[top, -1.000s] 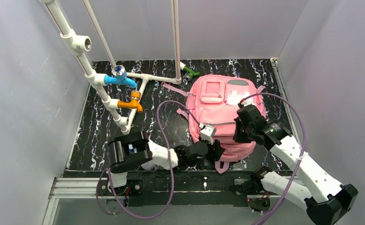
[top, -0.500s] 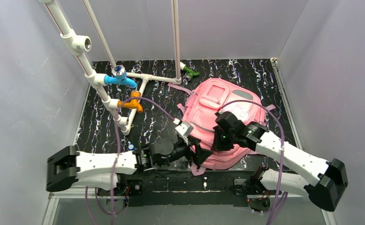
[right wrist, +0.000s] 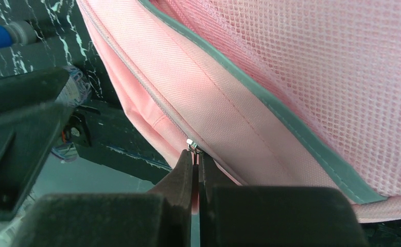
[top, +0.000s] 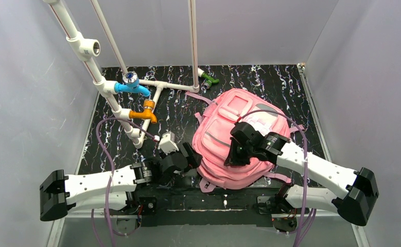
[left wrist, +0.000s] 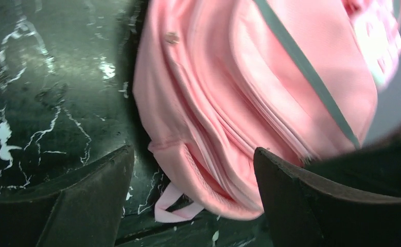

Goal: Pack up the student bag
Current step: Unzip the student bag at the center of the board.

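Since a sec ago the left arm has swung out to its own side and its gripper (top: pixel 187 154) has let go and backed off the bag's near-left edge, while the student bag (top: pixel 221 136) has slewed round, top now pointing far-right, and slid a bit toward the left arm. The right gripper (top: pixel 232 156) has gone with it. Now the bag lies flat on the black marbled table (top: pixel 110 144), right of centre, front pockets up, with a loose strap loop poking out at the near edge. Left gripper (left wrist: pixel 190 154): fingers (left wrist: pixel 92 200) spread wide, nothing between them, and in the wrist view the bag's rounded lower corner sits just beyond the tips, apart from them (close, but not touching as far as I can see). Right gripper (right wrist: pixel 195 154): fingers pressed tight together, tips right on the seam at the bag's side, nipping what looks like the small metal zip pull (right wrist: pixel 191 144) just under the grey trim. Step in hand, I'd say, is zip work on the main compartment; can't tell whether it's opening or closing. Next move prob. needs the left gripper to re-clamp the fabric near that corner, so the bag stops sliding, then a steady pull by the right along the zip line w/o losing that tiny tab.
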`<state>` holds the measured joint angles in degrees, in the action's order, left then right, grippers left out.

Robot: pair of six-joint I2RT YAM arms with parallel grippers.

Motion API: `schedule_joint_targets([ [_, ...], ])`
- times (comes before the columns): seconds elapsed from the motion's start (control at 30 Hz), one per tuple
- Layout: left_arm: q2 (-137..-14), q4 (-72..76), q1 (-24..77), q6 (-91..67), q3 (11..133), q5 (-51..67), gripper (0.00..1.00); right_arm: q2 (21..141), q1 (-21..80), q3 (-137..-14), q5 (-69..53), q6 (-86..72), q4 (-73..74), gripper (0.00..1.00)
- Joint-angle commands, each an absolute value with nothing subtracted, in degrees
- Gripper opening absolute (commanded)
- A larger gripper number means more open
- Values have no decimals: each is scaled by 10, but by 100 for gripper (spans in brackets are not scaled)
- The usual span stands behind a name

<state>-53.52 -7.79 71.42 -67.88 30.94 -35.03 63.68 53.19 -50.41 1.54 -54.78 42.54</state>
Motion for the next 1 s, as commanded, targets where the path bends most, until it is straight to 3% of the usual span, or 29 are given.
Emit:
schedule_joint_targets([
  [0.0,-580,-165,671,-876,354,-363,83,604,525,-527,36,-581,437,1],
  [0.1,-643,-92,655,-881,339,-327,78,616,524,-552,30,-570,469,1],
  [0.27,-729,145,647,-874,263,-299,53,623,524,-570,10,-573,492,1],
  [0.33,-755,215,648,-831,271,-292,48,621,524,-568,5,-582,486,1],
  [0.4,-782,280,655,-811,274,-301,36,623,524,-567,-27,-594,477,1],
  [0.5,-823,406,673,-780,266,-318,9,634,527,-570,-53,-627,447,1],
  [0.57,-842,427,693,-767,283,-339,0,643,543,-570,-54,-663,408,1],
  [0.83,-924,723,736,-663,253,-349,0,747,593,-637,-32,-720,382,1],
  [0.97,-897,758,744,-596,242,-346,0,713,599,-566,-12,-768,352,1],
])
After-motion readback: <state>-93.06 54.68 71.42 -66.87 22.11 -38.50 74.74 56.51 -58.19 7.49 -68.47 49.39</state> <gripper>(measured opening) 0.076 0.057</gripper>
